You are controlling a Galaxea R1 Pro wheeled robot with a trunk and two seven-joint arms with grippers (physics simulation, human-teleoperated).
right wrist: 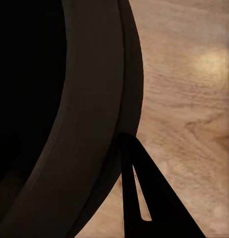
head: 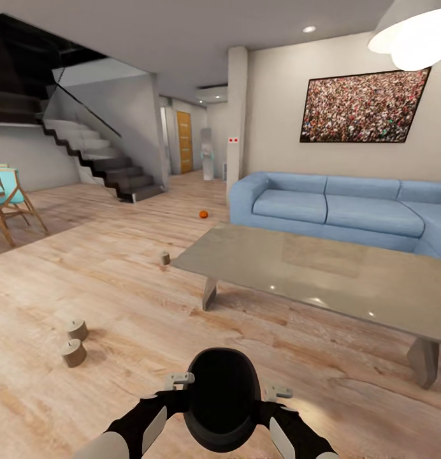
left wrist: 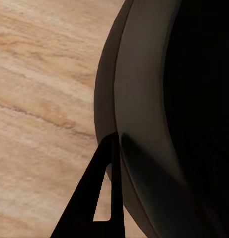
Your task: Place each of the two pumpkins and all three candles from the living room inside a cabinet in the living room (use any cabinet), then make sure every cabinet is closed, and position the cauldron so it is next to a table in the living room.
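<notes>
Cauldron (head: 222,398) carried low in front, left gripper (head: 180,381) and right gripper (head: 278,391) each clamped on its rim, table (head: 322,268) just ahead to the right, so the cauldron step looks underway; next, set it down beside the table.

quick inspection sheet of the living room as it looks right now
surface: wooden floor; glass-topped coffee table bare.
job's things: cauldron carried between both arms; three candles and one pumpkin on the floor.
clutter: nothing seen.
end effectors: left end effector and right end effector at the cauldron's rim, one on each side; both gripping it.
cables: nothing seen.
surroundings: blue sofa, staircase, chairs.
</notes>
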